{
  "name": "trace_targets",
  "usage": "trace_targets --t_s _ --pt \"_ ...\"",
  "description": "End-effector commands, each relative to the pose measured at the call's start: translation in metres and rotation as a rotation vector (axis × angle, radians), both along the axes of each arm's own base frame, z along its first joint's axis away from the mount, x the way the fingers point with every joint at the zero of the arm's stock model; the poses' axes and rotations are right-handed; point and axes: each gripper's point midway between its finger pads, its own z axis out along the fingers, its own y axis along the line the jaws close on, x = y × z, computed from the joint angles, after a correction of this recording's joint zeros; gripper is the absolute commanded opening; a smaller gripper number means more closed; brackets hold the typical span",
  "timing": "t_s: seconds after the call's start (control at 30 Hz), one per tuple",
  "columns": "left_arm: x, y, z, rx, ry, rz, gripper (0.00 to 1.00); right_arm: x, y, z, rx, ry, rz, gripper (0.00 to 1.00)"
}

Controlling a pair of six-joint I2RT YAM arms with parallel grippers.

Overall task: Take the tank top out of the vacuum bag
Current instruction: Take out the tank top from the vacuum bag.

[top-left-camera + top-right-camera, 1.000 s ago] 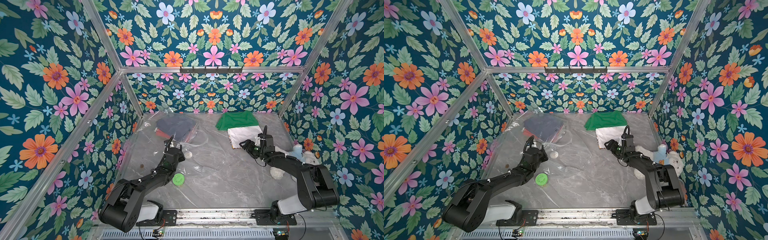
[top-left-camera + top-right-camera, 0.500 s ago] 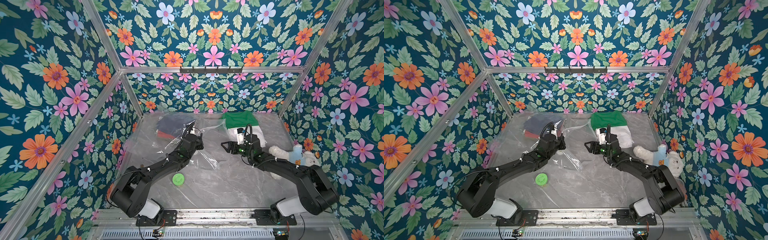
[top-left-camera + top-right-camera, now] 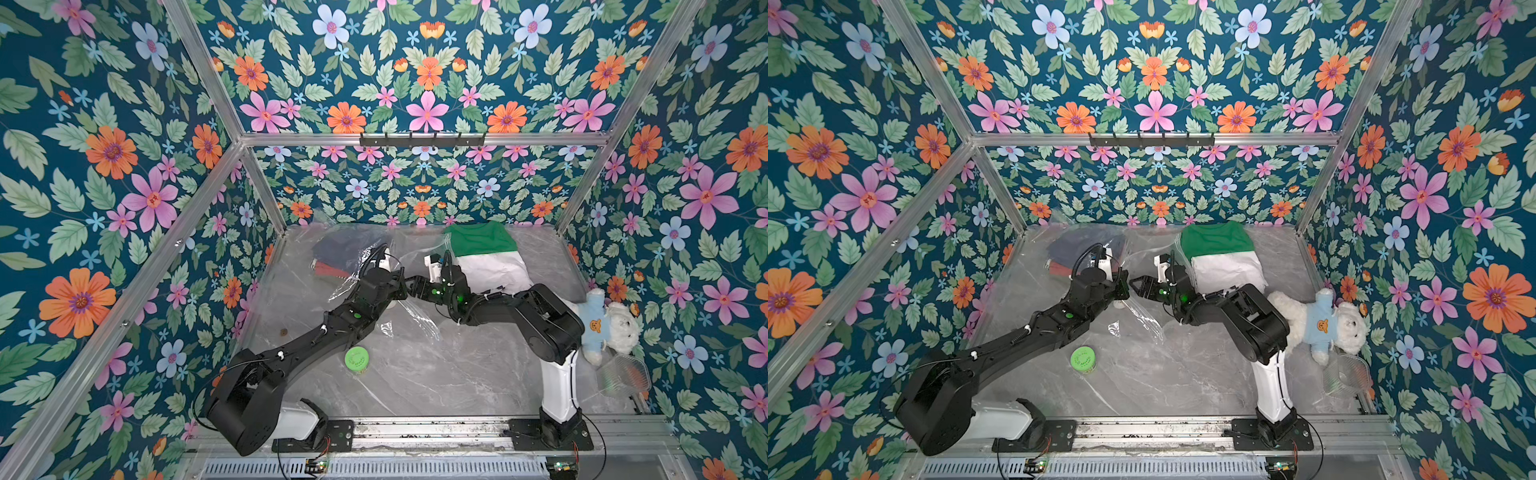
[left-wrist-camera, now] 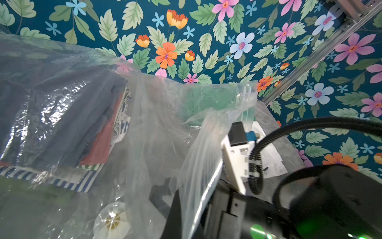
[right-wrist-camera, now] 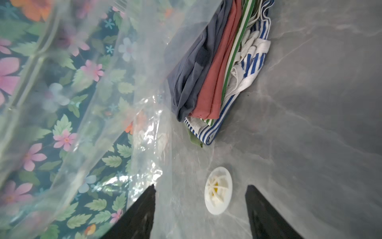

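The vacuum bag (image 3: pixel 415 320) (image 3: pixel 1138 320) is clear crinkly plastic spread over the back left and middle of the table. Inside it lies a folded stack of garments (image 3: pixel 336 257) (image 5: pixel 208 82): navy, red, green-striped, and blue-and-white striped. I cannot tell which one is the tank top. My left gripper (image 3: pixel 402 286) (image 4: pixel 186 217) is shut on a fold of the bag's plastic and holds it up. My right gripper (image 3: pixel 414 286) (image 5: pixel 201 187) faces it tip to tip and stands open. The bag's white valve (image 5: pixel 218 190) (image 4: pixel 112 221) lies just beyond the right fingertips.
Folded green cloth (image 3: pixel 482 241) and white cloth (image 3: pixel 490 270) lie at the back right. A white teddy bear (image 3: pixel 606 328) and a clear plastic container (image 3: pixel 623 376) sit at the right wall. A green round lid (image 3: pixel 356 359) rests near the left arm.
My left gripper rose and moved right toward the middle, dragging the bag's plastic up with it. My right gripper swung left from the white cloth to meet it, its jaws narrowing a little.
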Motion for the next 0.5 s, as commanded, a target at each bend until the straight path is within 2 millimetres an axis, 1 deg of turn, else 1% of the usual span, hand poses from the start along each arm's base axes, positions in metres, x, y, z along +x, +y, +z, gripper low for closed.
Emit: trace_targets --t_s 0.0,0.17,0.23,0.33,0.47 --pt "0.001 0.002 0.004 0.005 -0.015 0.005 0.00 0.013 0.016 0.009 0.115 0.031 -0.025 0.70" --pt "0.000 -0.002 0.010 -0.018 -0.029 -0.017 0.00 0.023 0.037 0.002 0.156 0.076 -0.015 0.69" --pt "-0.001 -0.002 0.013 -0.017 -0.038 -0.024 0.00 0.029 0.044 -0.006 0.147 0.100 -0.006 0.69" --pt "-0.003 0.000 0.021 -0.012 -0.060 -0.025 0.00 0.040 0.049 -0.019 0.144 0.141 -0.020 0.69" --pt "-0.006 0.002 0.027 -0.016 -0.075 -0.025 0.00 0.046 0.060 -0.035 0.171 0.210 -0.013 0.68"
